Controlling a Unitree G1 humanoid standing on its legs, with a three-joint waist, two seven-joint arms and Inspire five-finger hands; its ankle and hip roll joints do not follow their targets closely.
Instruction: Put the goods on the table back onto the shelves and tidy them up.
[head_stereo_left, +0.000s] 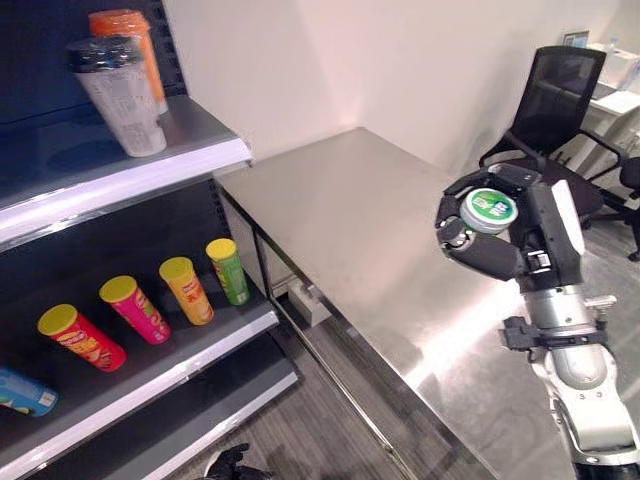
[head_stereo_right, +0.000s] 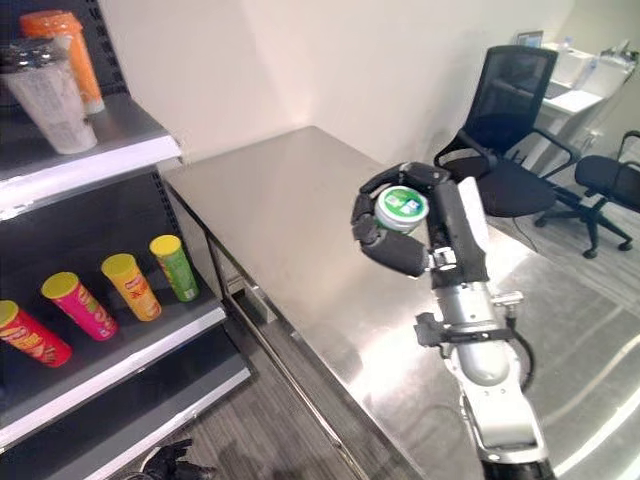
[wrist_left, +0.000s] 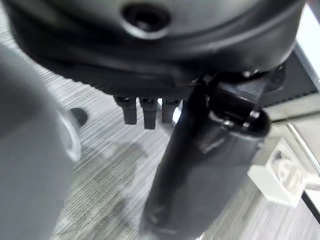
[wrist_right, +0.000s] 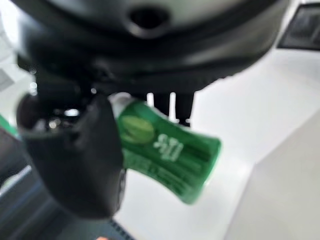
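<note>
the right robot hand (head_stereo_left: 487, 240) is raised above the bare stainless-steel surface (head_stereo_left: 340, 215), its dark fingers and thumb curled round a green cylindrical can with a white-rimmed green lid (head_stereo_left: 490, 209); the lid faces up toward the head camera, and in the right wrist view the can's green body (wrist_right: 167, 155) sticks out past the thumb, clear of anything underneath. to the robot's left stands a dark shelving unit with pale-edged shelves (head_stereo_left: 130, 180). on its upper shelf a tall white cylindrical container with a dark lid (head_stereo_left: 118, 93) stands in front, touching or nearly touching a tall orange container (head_stereo_left: 132, 45) just behind it. on the lower shelf four snack tubes with yellow lids stand in a row, apart from one another: a red tube (head_stereo_left: 82, 338), a pink tube (head_stereo_left: 134, 308), an orange tube (head_stereo_left: 187, 289) and a green tube (head_stereo_left: 228, 270) nearest the surface. a blue tube (head_stereo_left: 24, 391) stands upright to the left of the red one. the left robot hand (wrist_left: 200, 165) hangs low over the grey wood-grain floor (wrist_left: 110, 175), its short dark fingers pointing down with nothing between them and the thumb stretched out alongside. a black mesh office chair (head_stereo_left: 555, 110) stands beyond the far corner of the surface, by the pale wall.
</note>
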